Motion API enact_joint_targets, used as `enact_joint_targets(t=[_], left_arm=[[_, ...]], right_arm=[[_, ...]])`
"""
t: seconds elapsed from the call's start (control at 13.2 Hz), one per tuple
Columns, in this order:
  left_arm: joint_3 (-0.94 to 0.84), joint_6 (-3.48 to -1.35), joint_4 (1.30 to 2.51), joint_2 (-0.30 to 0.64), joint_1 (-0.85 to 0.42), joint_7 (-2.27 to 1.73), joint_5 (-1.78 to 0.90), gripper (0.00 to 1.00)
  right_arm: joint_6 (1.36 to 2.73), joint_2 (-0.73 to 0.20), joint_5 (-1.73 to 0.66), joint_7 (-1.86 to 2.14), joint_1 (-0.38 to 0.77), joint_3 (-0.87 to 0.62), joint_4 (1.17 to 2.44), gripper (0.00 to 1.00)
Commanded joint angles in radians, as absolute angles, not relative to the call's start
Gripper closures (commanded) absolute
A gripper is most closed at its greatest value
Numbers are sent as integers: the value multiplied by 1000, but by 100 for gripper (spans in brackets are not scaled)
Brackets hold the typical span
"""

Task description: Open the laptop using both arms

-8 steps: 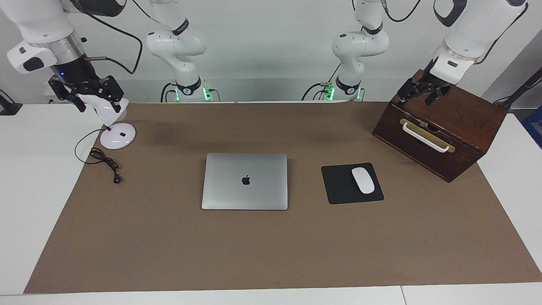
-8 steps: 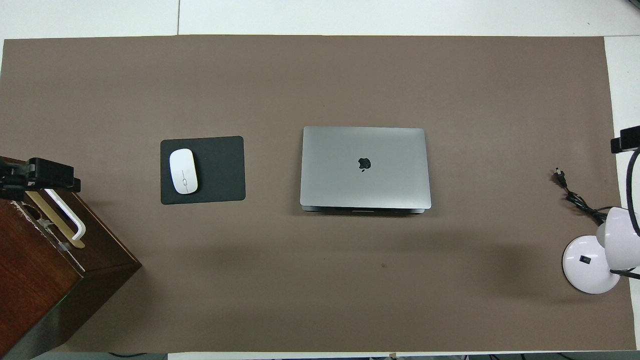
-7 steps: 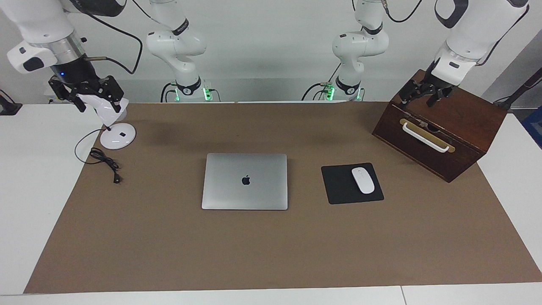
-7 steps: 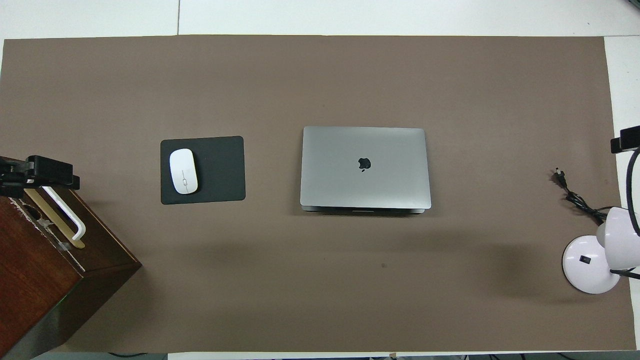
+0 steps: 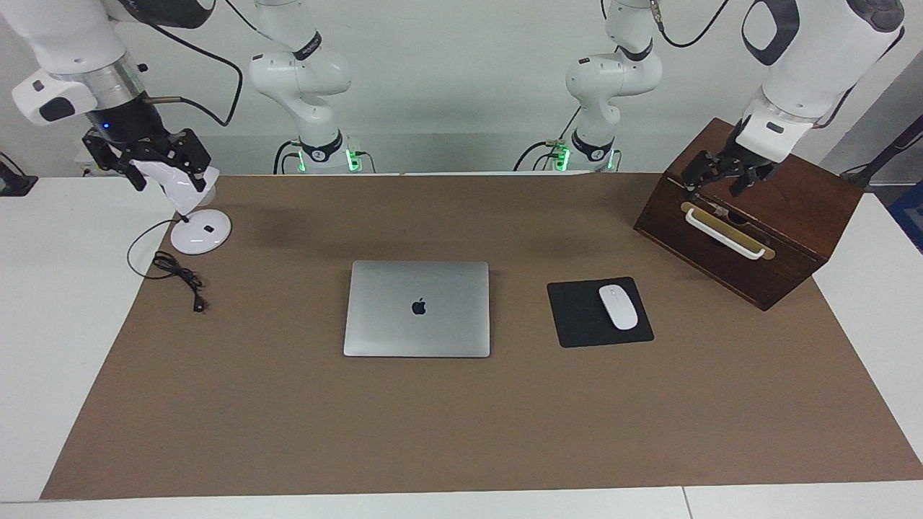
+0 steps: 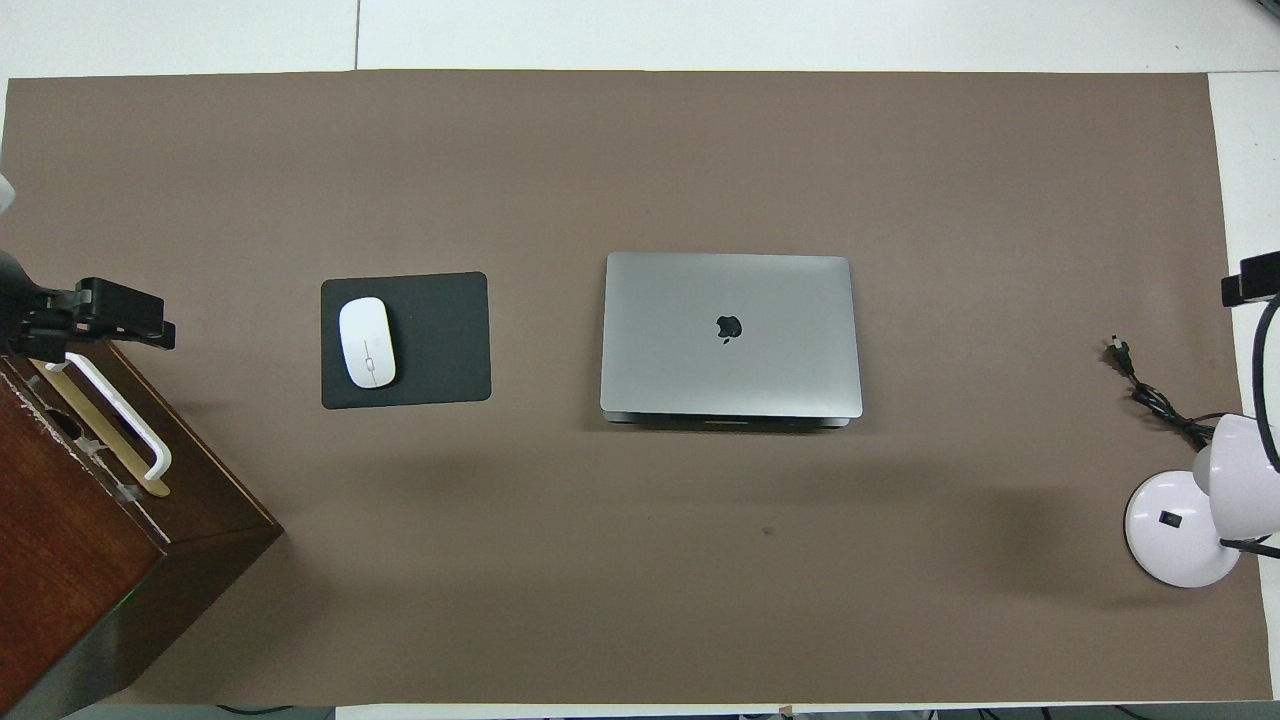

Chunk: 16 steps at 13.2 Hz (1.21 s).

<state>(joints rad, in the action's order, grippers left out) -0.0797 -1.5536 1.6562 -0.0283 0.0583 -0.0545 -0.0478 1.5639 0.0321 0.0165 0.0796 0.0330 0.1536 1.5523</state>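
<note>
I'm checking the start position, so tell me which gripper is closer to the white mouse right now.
Left. The left gripper hangs over the wooden box, beside the mouse. The right gripper is over the lamp, at the right arm's end of the table.

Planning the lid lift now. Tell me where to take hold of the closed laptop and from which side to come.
Take the laptop lid by its edge nearer the robots. The darker strip shows along the nearer edge in the overhead view, so the lid probably lifts from that edge. It lies flat and shut, so come in low.

Bright, even light from above; soft, faint shadows lie on the desk nearer the robots than the laptop. Both views are sharp.
</note>
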Motion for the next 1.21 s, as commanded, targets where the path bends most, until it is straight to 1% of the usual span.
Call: enact_joint_targets(t=[0.0,0.83,1.06,1.13], left_arm=[[-80,-1534,1626,-18,55,-44,-29,0],[-80,-1536,1620,-17,57,-44,-29,0],[-78,-1537,1618,-15,57,-44,-29,0],[-78,-1539,1618,-15,57,-44,-29,0]], right_arm=[[1563,57,2,86,31,159,1578,0],[1580,52,3,100,31,173,1569,0],[1615,51,9,97,31,173,1572,0],[1649,49,11,100,31,173,1575,0]])
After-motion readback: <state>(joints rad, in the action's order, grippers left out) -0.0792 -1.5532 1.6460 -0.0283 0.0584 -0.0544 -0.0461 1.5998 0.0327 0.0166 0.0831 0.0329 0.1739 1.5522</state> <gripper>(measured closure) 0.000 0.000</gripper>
